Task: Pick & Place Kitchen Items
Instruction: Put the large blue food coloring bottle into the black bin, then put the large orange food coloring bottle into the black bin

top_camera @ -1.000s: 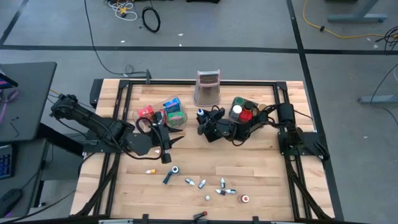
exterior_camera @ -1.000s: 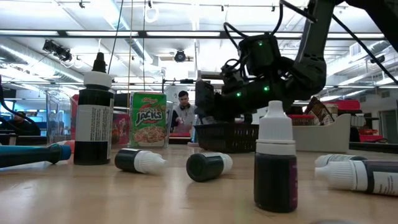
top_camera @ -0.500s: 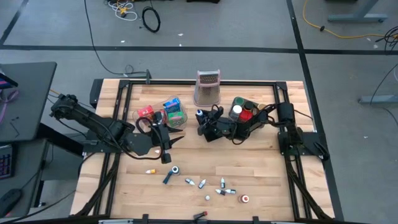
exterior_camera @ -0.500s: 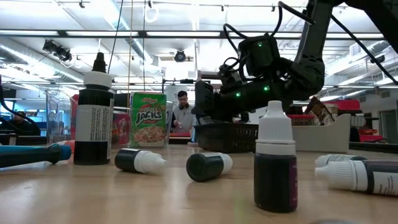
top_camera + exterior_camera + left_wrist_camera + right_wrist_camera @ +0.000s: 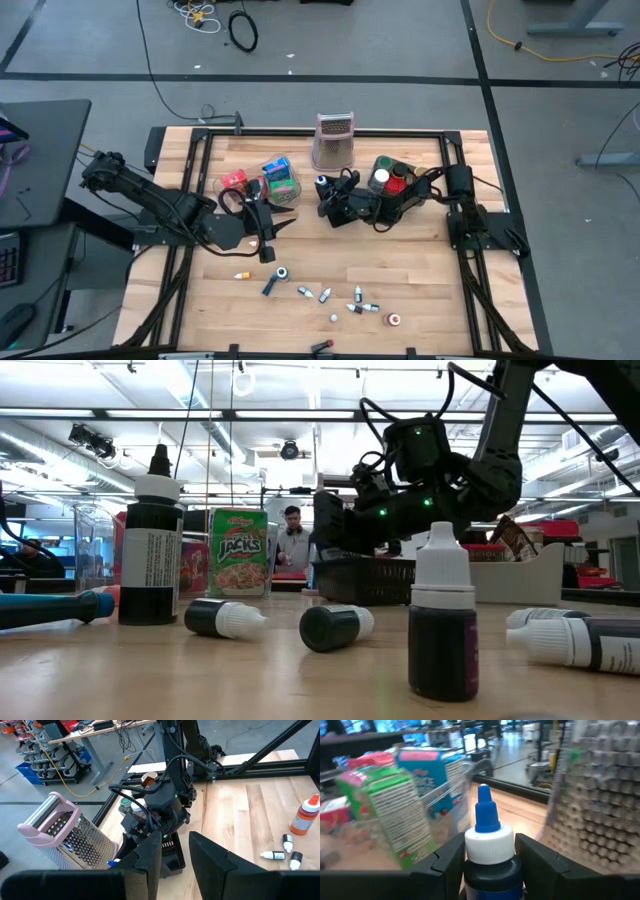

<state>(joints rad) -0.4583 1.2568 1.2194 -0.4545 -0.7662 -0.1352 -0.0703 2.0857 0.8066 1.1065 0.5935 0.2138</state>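
Note:
My right gripper (image 5: 490, 851) is shut on a dark bottle (image 5: 489, 837) with a white cap and a blue nozzle. It hovers over the black mesh basket (image 5: 343, 213), also seen in the low view (image 5: 365, 580). In the high view the bottle (image 5: 321, 183) sits at the basket's far left corner. My left gripper (image 5: 266, 250) is open above bare wood near the clear tray (image 5: 262, 183), which holds green, blue and red packets. Its fingers (image 5: 150, 862) touch nothing. Small vials (image 5: 325, 296) lie toward the near edge. My right gripper pinches the bottle between its two fingers (image 5: 451, 862), on the dark body just under the white cap (image 5: 490, 876). The fingers come level from the table's right. The bottle stands upright in the hold, nozzle up; the gripper hides its lower end.
A tall metal grater (image 5: 334, 141) stands at the far edge behind the basket. A black caddy (image 5: 392, 178) with bottles sits under the right arm. An orange-capped vial (image 5: 240, 275), a black-tipped bottle (image 5: 272, 284) and an orange-red squeeze bottle are on the near wood.
My right gripper has edged a little toward the table's left with the bottle, then held still. The left arm has not moved.

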